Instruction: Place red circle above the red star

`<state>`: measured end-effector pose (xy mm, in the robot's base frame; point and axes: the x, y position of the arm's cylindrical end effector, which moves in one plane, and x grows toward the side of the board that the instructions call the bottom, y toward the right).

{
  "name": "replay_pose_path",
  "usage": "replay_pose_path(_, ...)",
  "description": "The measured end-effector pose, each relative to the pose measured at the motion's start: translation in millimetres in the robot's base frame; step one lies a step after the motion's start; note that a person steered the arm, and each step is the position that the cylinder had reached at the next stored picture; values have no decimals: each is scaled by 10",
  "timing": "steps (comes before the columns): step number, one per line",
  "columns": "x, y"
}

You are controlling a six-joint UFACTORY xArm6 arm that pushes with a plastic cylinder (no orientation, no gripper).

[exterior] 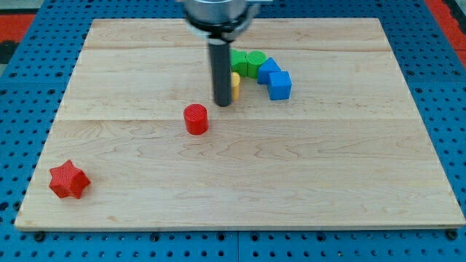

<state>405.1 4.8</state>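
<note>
The red circle point(195, 118) is a short cylinder left of the board's middle. The red star point(68, 180) lies near the board's bottom left corner, well down and to the left of the circle. My tip point(222, 103) stands on the board just up and to the right of the red circle, a small gap apart from it. The rod hides part of the blocks behind it.
Behind and right of the rod lies a cluster: a yellow block point(235, 84) partly hidden by the rod, two green blocks point(247, 63), and two blue blocks point(275, 78). The wooden board point(328, 167) rests on a blue pegboard.
</note>
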Motion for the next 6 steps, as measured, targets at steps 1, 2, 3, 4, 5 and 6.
replay_pose_path(1,233,130)
replay_pose_path(2,305,-472)
replay_pose_path(3,306,-1375)
replay_pose_path(4,306,-1320)
replay_pose_path(5,349,-824)
replay_pose_path(6,600,-1170)
